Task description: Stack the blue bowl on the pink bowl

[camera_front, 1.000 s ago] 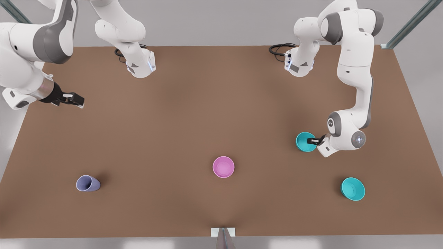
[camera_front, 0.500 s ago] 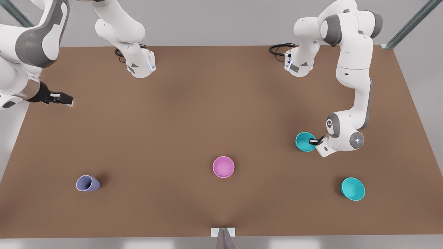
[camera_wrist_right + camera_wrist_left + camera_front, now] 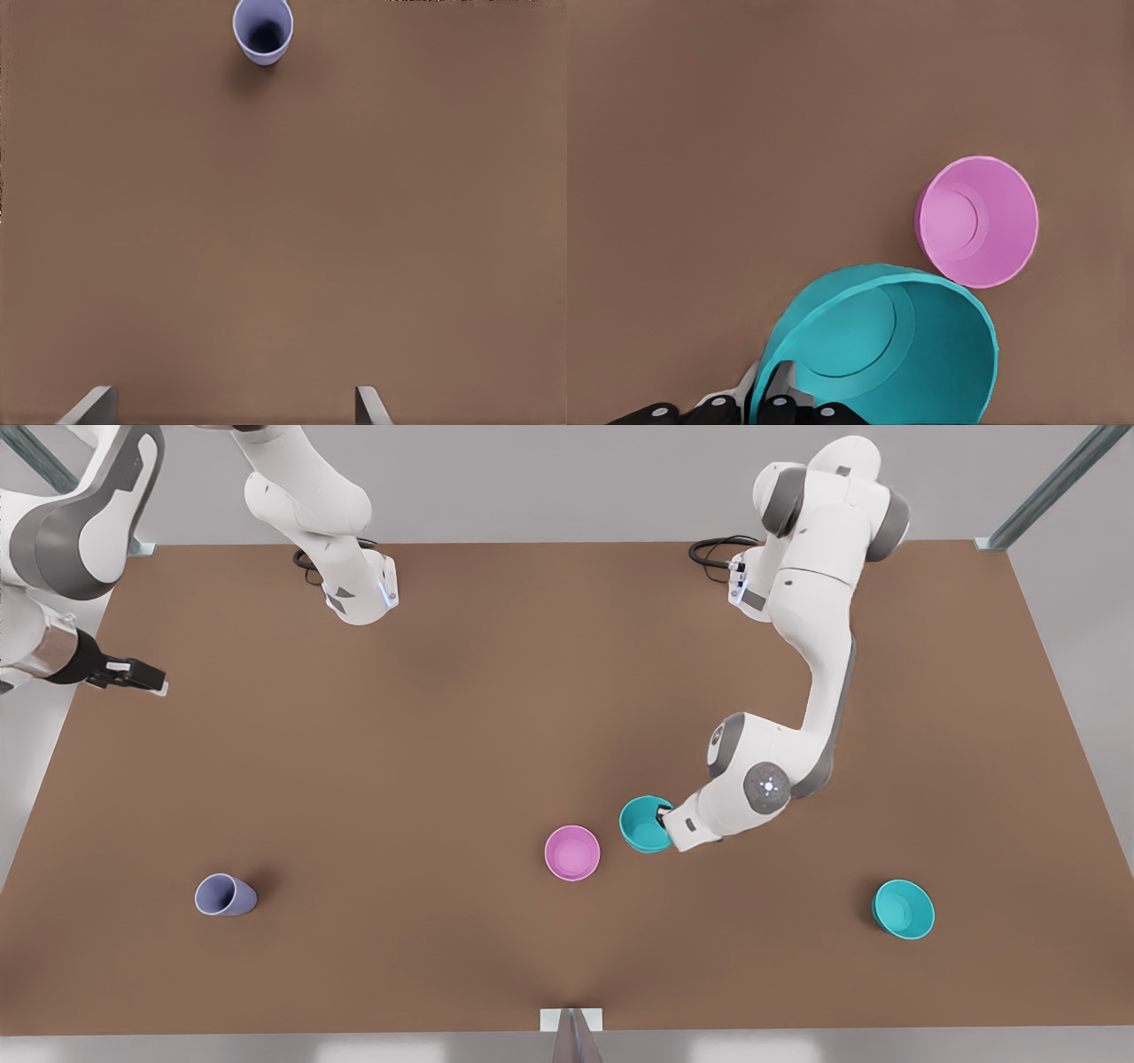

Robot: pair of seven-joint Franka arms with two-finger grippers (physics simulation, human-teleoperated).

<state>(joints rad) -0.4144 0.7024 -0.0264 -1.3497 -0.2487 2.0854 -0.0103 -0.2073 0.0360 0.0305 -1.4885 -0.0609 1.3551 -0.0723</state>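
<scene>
The blue bowl (image 3: 644, 824) is a smooth, plain teal tub, tipped a little in the grasp of the left gripper (image 3: 663, 815), whose fingers are clamped over its rim on the side away from the pink bowl (image 3: 572, 853). From where I stand it hangs just beside the pink bowl, at about two o'clock from it, not yet over it.

I count two teal bowls, the carried one and a second teal bowl (image 3: 903, 909) resting well off at about four o'clock on the table (image 3: 496, 717), plus one pink bowl and one lavender cup (image 3: 225, 895).

The left wrist view shows the pinch on the teal wall close up, with the pink bowl (image 3: 977, 221) beyond.

The right gripper (image 3: 133, 679) waits at the table's nine o'clock edge, fingers spread wide and empty; its wrist view looks across bare table to the cup (image 3: 263, 31).
</scene>
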